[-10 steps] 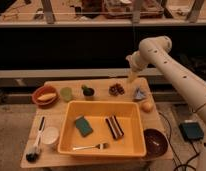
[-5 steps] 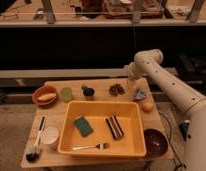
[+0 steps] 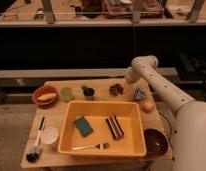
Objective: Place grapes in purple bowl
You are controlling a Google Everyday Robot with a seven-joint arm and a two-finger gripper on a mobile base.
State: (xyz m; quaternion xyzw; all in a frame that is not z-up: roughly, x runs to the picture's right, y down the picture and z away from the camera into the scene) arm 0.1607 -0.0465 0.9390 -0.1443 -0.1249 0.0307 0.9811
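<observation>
The grapes [image 3: 116,89] are a small dark reddish cluster at the back of the wooden table, right of centre. The purple bowl [image 3: 155,142] stands at the table's front right corner, beside the yellow tub. My gripper [image 3: 128,78] hangs at the end of the white arm, just above and to the right of the grapes. It holds nothing that I can see. The arm reaches in from the lower right and bends at its elbow [image 3: 144,63].
A yellow tub [image 3: 71,131] fills the table's middle and holds a green sponge [image 3: 83,125], a striped block [image 3: 114,126] and a fork [image 3: 91,147]. An orange bowl [image 3: 45,95], a green cup [image 3: 66,93], an orange fruit [image 3: 147,106] and a white cup [image 3: 49,135] stand around it.
The arm has swung left and down. The gripper has come from above the table's right back corner to just beside the grapes. Nothing on the table has moved.
</observation>
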